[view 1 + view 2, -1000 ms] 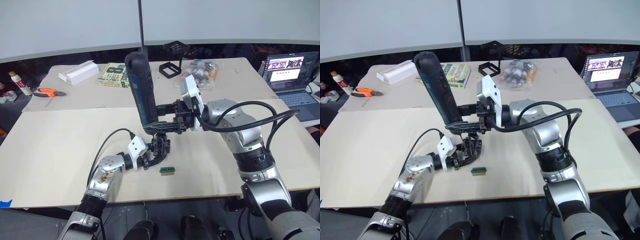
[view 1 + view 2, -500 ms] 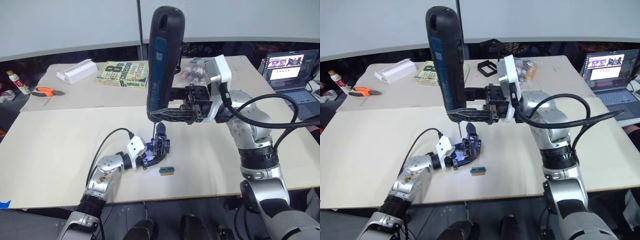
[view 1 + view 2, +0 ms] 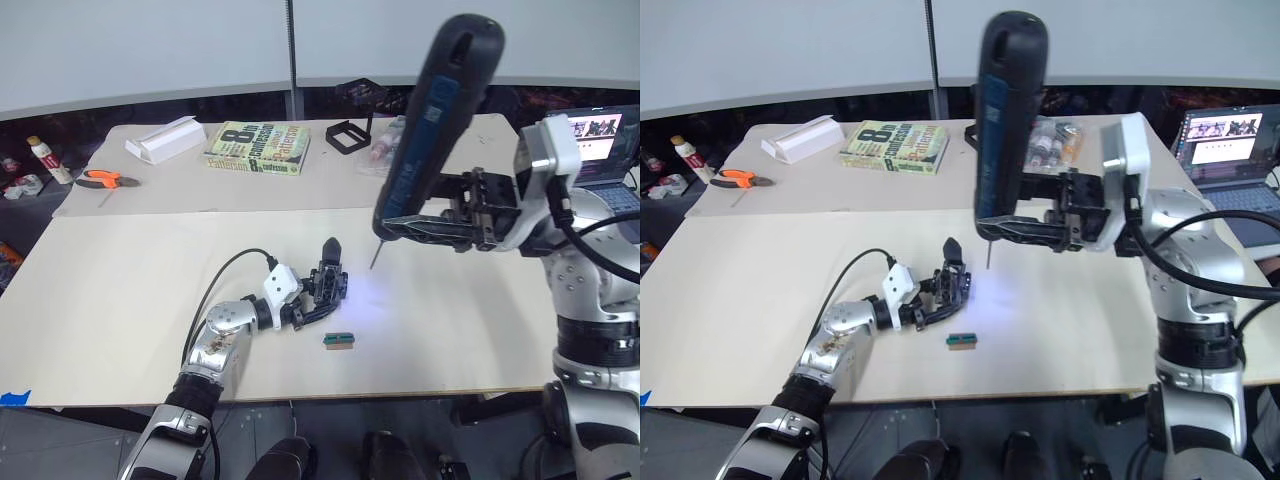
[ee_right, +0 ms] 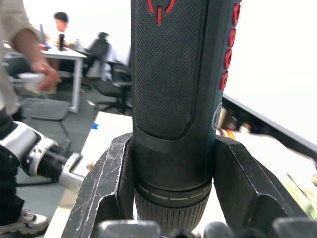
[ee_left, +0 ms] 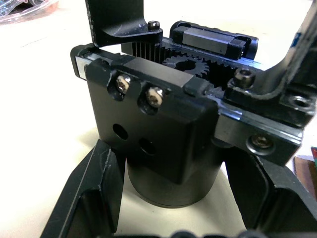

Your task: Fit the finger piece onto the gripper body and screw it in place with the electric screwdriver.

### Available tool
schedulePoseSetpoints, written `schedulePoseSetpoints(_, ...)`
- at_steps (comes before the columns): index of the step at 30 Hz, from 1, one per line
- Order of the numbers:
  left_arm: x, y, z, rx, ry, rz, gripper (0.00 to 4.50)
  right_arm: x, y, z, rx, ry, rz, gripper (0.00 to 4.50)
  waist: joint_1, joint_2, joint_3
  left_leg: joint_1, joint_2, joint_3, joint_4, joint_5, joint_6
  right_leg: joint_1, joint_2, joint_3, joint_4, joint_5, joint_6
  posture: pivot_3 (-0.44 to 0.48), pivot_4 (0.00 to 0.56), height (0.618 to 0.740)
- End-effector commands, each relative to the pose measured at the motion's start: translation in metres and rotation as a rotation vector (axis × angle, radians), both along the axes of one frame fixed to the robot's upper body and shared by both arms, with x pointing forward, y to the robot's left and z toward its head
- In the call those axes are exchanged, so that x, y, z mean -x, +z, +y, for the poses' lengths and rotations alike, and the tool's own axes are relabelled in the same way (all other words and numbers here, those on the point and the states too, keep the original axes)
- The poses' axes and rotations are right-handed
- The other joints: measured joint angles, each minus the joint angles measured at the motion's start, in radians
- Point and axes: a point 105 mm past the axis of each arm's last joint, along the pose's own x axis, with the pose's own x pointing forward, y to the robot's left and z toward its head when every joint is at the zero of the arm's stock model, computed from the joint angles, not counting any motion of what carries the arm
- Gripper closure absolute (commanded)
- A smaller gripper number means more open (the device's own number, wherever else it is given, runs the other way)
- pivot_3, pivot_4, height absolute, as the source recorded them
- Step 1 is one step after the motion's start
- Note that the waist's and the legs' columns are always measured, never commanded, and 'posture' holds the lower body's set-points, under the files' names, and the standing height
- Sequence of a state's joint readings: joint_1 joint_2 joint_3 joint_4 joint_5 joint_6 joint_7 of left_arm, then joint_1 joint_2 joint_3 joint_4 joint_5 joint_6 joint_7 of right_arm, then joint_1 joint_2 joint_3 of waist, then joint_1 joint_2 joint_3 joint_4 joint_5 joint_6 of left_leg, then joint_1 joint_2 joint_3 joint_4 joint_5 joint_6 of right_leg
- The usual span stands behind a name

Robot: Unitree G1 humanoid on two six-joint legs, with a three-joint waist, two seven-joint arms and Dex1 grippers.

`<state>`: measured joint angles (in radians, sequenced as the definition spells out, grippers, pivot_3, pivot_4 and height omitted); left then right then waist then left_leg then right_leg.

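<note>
Since a second ago your right gripper (image 3: pixel 1025 228) has lifted the electric screwdriver (image 3: pixel 1008 120) off the gripper body (image 3: pixel 940 293) and carried it up and toward the robot's right; the bit now hangs in the air, apart from the body, its light falling on the table (image 3: pixel 740 260) just beside it.

Largest first: the table carries everything, and the gripper body sits near its front-middle. The screwdriver stands nearly upright above and to the right of the body, clamped low on its barrel between the right gripper's two black fingers (image 4: pixel 106 183), which press it from both sides. Your left gripper (image 3: pixel 300 312) closes on the body from two sides and steadies it on the table. The finger piece (image 3: pixel 952 248) stands on top of the body, tip up. A small green-and-brown block (image 3: pixel 961 341) lies just beside the body on the near side.

To do this step well, keep the left grip firm so the body cannot twist (two screw heads (image 5: pixel 154 96) show on its face in the left wrist view). Whether they are seated I cannot tell, so check before you set the driver down well clear of the body.
</note>
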<state>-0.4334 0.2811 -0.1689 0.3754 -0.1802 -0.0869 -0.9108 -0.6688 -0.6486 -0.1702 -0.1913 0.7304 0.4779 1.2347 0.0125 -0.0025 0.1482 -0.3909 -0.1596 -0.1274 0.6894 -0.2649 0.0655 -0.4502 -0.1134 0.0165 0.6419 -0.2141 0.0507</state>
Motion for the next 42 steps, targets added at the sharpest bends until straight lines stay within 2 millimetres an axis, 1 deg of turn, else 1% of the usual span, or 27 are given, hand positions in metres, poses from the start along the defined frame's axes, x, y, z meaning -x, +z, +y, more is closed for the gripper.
schedulePoseSetpoints(1,-0.005,0.006,0.005,0.016,0.028,-0.011,2.08,0.017,0.013,-0.010,-0.029,-0.031,-0.053,2.64,0.000,0.000,0.000,0.000,0.000,0.000,0.000,0.000,0.000,0.000,0.000,0.000,0.000,0.000,0.000,0.000,0.150,0.740)
schedulePoseSetpoints(4,-0.004,0.006,0.007,0.029,0.025,0.000,2.08,0.020,0.010,-0.017,-0.029,-0.066,-0.038,2.64,0.000,0.000,0.000,0.000,0.000,0.000,0.000,0.000,0.000,0.000,0.000,0.000,0.000,0.000,0.000,0.000,0.150,0.740)
schedulePoseSetpoints(5,-0.004,0.006,0.007,0.032,0.023,0.003,1.03,0.022,0.009,-0.018,-0.029,-0.074,-0.036,2.64,0.000,0.000,0.000,0.000,0.000,0.000,0.000,0.000,0.000,0.000,0.000,0.000,0.000,0.000,0.000,0.000,0.150,0.740)
schedulePoseSetpoints(6,-0.005,0.010,0.008,0.055,0.033,-0.014,0.72,0.022,0.009,-0.019,-0.033,-0.086,-0.035,2.64,0.000,0.000,0.000,0.000,0.000,0.000,0.000,0.000,0.000,0.000,0.000,0.000,0.000,0.000,0.000,0.000,0.150,0.740)
schedulePoseSetpoints(7,-0.005,0.012,0.009,0.059,0.038,-0.019,0.27,0.023,0.009,-0.021,-0.034,-0.092,-0.036,2.64,0.000,0.000,0.000,0.000,0.000,0.000,0.000,0.000,0.000,0.000,0.000,0.000,0.000,0.000,0.000,0.000,0.150,0.740)
schedulePoseSetpoints(8,-0.005,0.012,0.011,0.061,0.040,-0.017,0.06,0.023,0.010,-0.022,-0.035,-0.099,-0.035,2.64,-0.001,0.000,0.000,-0.001,0.000,0.000,0.000,0.000,0.000,-0.001,0.000,0.000,0.000,0.000,0.000,0.000,0.150,0.740)
schedulePoseSetpoints(11,0.000,0.012,0.016,0.048,0.038,-0.017,0.06,0.027,0.010,-0.025,-0.022,-0.101,-0.030,2.64,0.000,0.000,0.000,-0.001,0.000,0.000,0.000,0.000,0.000,-0.001,0.000,0.000,0.000,0.000,0.000,0.000,0.150,0.740)
schedulePoseSetpoints(14,0.008,0.014,0.028,0.047,0.032,-0.009,0.06,0.030,0.010,-0.030,0.002,-0.106,-0.019,2.64,-0.001,-0.001,0.000,-0.001,0.000,0.000,0.000,0.000,0.001,-0.001,0.000,0.000,-0.001,0.000,0.000,0.000,0.150,0.740)
schedulePoseSetpoints(19,0.028,0.019,0.060,-0.004,0.007,-0.011,0.06,0.032,0.011,-0.042,0.036,-0.129,-0.010,2.64,0.000,0.000,0.001,-0.001,0.001,0.000,0.000,-0.001,0.001,-0.001,0.000,0.000,-0.001,0.000,0.000,0.000,0.150,0.740)
schedulePoseSetpoints(22,0.052,0.035,0.079,0.024,-0.091,-0.020,0.06,0.034,0.004,-0.052,0.065,-0.155,0.013,2.64,0.000,0.000,0.001,-0.001,0.001,0.000,0.000,-0.001,0.001,-0.001,0.000,0.000,-0.001,0.000,0.000,0.000,0.150,0.740)
schedulePoseSetpoints(24,0.068,0.043,0.086,0.024,-0.169,-0.003,0.06,0.036,-0.001,-0.055,0.069,-0.168,0.028,2.64,0.000,0.000,0.001,-0.001,0.001,0.000,0.000,-0.001,0.001,-0.001,0.000,0.000,-0.001,0.000,0.000,0.000,0.150,0.740)
schedulePoseSetpoints(27,0.087,0.046,0.089,-0.033,-0.254,0.006,0.06,0.039,-0.010,-0.062,0.097,-0.194,0.034,2.64,0.003,0.001,0.002,-0.001,0.000,0.000,0.000,-0.001,0.002,0.000,0.000,0.000,-0.002,0.000,0.000,0.000,0.150,0.740)
schedulePoseSetpoints(31,0.110,0.045,0.084,-0.061,-0.340,0.026,0.06,0.038,-0.022,-0.079,0.112,-0.263,0.059,2.64,0.004,0.001,0.002,-0.001,0.000,0.000,0.000,-0.002,0.003,0.001,0.000,0.000,-0.003,0.000,0.000,0.000,0.150,0.740)
schedulePoseSetpoints(34,0.113,0.040,0.074,-0.043,-0.337,0.026,0.06,0.037,-0.032,-0.092,0.114,-0.320,0.080,2.64,0.008,0.001,0.002,0.000,0.001,0.000,-0.001,-0.002,0.003,0.002,0.000,0.000,-0.003,0.000,0.000,0.000,0.150,0.740)
schedulePoseSetpoints(36,0.114,0.035,0.070,-0.047,-0.340,0.025,0.06,0.036,-0.035,-0.096,0.119,-0.346,0.073,2.64,0.008,0.002,0.002,0.003,0.001,0.000,-0.001,-0.004,0.006,0.005,0.000,0.000,-0.005,0.000,0.000,0.000,0.150,0.740)
schedulePoseSetpoints(38,0.115,0.031,0.069,-0.052,-0.341,0.029,0.06,0.036,-0.034,-0.095,0.106,-0.345,0.069,2.64,0.007,0.002,0.002,0.006,0.002,0.000,-0.003,-0.004,0.007,0.009,0.001,0.000,-0.009,0.000,0.000,0.000,0.150,0.740)
schedulePoseSetpoints(40,0.115,0.031,0.068,-0.040,-0.335,0.035,0.06,0.037,-0.032,-0.088,0.096,-0.325,0.065,2.64,0.003,0.002,0.002,0.008,0.002,0.000,-0.006,-0.004,0.007,0.010,0.001,0.000,-0.010,0.000,0.000,0.000,0.150,0.740)
schedulePoseSetpoints(42,0.112,0.035,0.066,-0.017,-0.323,0.033,0.06,0.039,-0.031,-0.079,0.099,-0.287,0.068,2.64,0.003,0.002,0.002,0.008,0.002,0.000,-0.008,-0.004,0.006,0.010,0.001,0.000,-0.010,0.000,0.000,0.000,0.150,0.740)
